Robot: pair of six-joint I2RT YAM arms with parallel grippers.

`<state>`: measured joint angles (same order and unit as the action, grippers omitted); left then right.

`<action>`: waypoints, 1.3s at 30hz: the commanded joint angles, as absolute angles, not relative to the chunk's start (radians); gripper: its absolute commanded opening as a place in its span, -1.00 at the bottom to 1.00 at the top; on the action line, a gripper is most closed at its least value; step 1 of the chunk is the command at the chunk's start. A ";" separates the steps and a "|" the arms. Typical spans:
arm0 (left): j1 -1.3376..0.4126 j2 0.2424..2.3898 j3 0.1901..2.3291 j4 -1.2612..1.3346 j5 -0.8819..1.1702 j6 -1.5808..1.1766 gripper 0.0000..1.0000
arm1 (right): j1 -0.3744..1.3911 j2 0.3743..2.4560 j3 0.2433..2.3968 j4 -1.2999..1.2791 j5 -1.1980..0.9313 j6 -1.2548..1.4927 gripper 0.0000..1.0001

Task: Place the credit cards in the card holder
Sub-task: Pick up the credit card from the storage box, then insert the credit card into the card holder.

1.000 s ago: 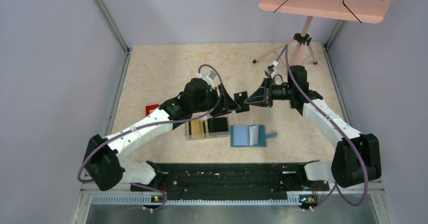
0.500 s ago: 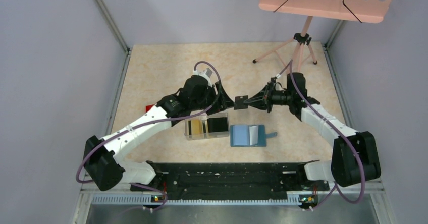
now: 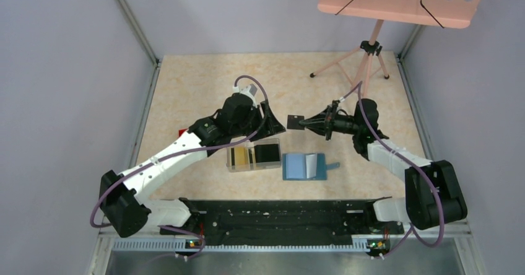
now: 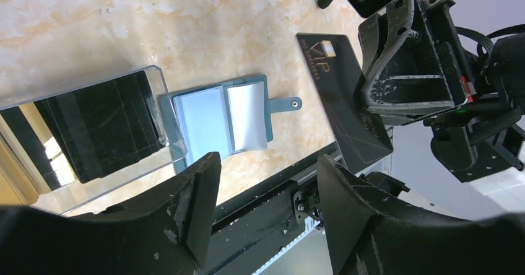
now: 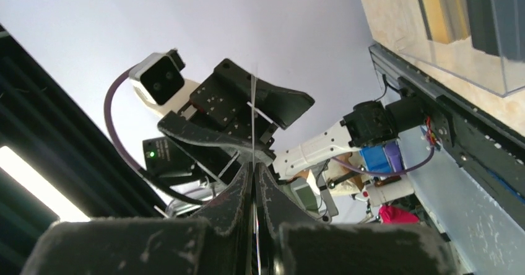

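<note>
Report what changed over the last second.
The left gripper, open, drew back leftward from the black card, widening the gap. The right gripper keeps the card pinched, while its wrist rolled and its elbow shifted toward the near edge. The card holder and clear box stayed put.

Both arms reach inward from the near edge, elbows bent outward, wrists turned so the claws face each other in mid-air. The left claw (image 3: 275, 125) stands open, its two fingers (image 4: 198, 200) spread well apart. Close by, the right claw (image 3: 306, 124) is pinched tight on a thin black card (image 3: 296, 122).
</note>
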<state>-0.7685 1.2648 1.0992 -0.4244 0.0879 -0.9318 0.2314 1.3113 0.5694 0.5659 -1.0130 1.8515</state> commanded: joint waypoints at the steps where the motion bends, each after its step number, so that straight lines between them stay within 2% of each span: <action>1: -0.770 1.266 1.138 -0.413 0.097 -0.913 0.28 | 0.223 1.302 0.679 0.337 -1.039 1.594 -1.00; 5: -0.772 1.319 1.151 -0.422 0.140 -0.921 0.26 | 0.223 1.356 0.900 -0.240 -0.971 1.004 -1.00; 9: -0.773 1.403 1.168 -0.455 0.179 -0.948 0.18 | 0.225 1.400 1.022 -0.603 -0.817 0.590 -1.00; 12: -0.781 1.485 1.186 -0.465 0.217 -0.962 -0.03 | 0.225 1.427 1.033 -0.715 -0.698 0.427 -1.00; 16: -0.794 1.607 1.252 -0.494 0.225 -0.937 -0.34 | 0.227 1.433 0.951 -0.700 -0.655 0.356 -1.00; 25: -0.801 1.857 1.406 -0.694 0.166 -0.846 -0.75 | 0.255 1.400 0.760 -0.524 -0.700 0.331 -1.00; 34: -0.789 1.875 1.419 -0.885 -0.029 -0.843 -0.92 | 0.256 1.388 0.690 -0.428 -0.659 0.307 -1.00; 39: -0.785 1.875 1.406 -0.871 -0.008 -0.832 -0.93 | 0.257 1.392 0.669 -0.356 -0.699 0.328 -1.00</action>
